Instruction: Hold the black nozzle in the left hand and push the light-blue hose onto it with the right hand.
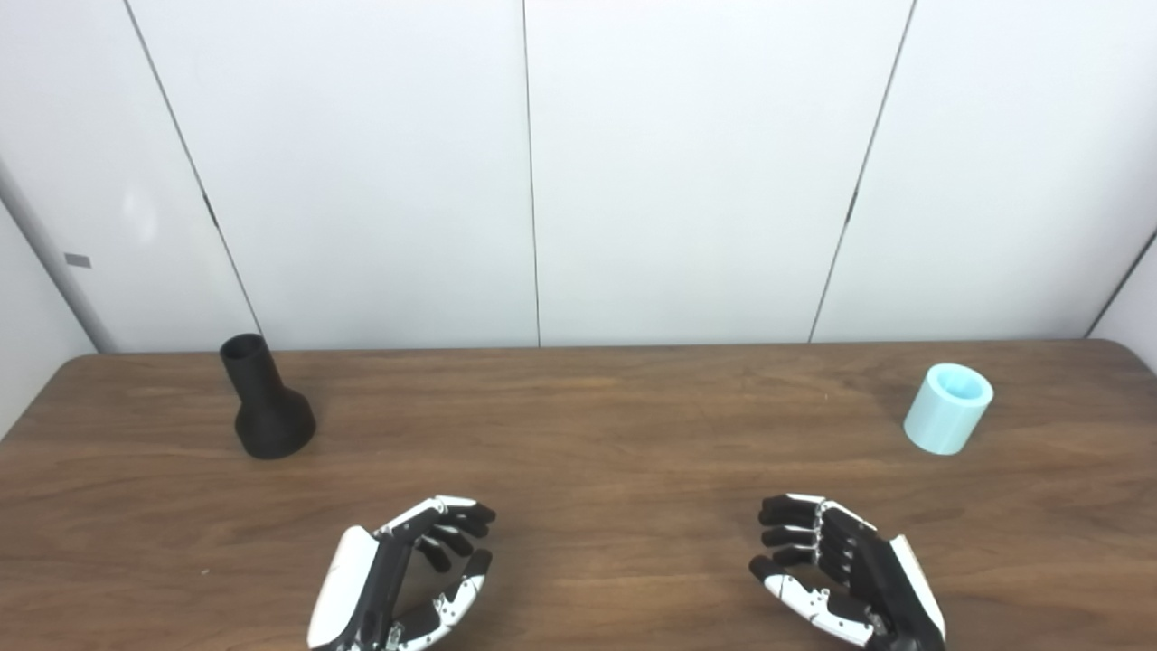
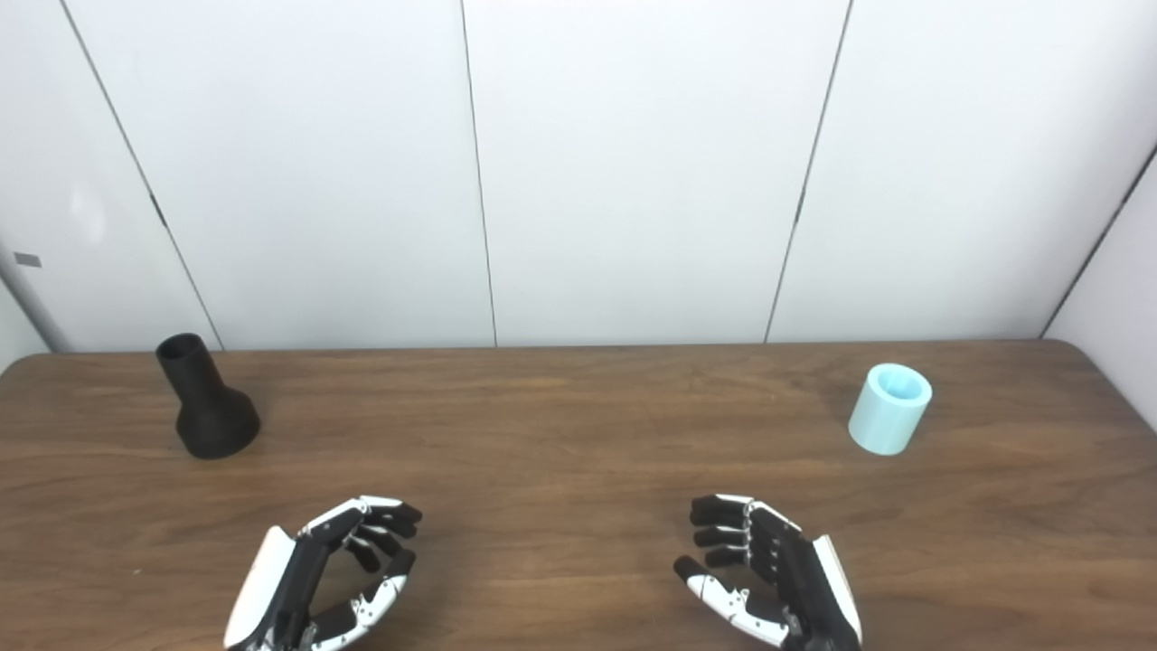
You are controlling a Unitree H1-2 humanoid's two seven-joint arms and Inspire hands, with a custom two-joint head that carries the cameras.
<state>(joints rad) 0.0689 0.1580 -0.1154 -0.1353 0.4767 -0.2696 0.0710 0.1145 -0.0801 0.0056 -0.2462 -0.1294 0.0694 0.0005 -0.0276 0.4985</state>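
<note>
Black nozzle (image 1: 265, 402) upright, far left of wood table (image 1: 578, 434) — light-blue hose (image 1: 947, 409) far right. Left hand (image 1: 402, 574) & right hand (image 1: 845, 570) near edge, both empty, fingers loosely curled apart.

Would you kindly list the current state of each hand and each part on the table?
Black nozzle: standing upright on its wide base, open narrow end up, untouched.
Light-blue hose: standing upright, open end up, untouched.
Left hand: empty, fingers curled but apart, over the table.
Right hand: empty, fingers curled but apart.
</note>
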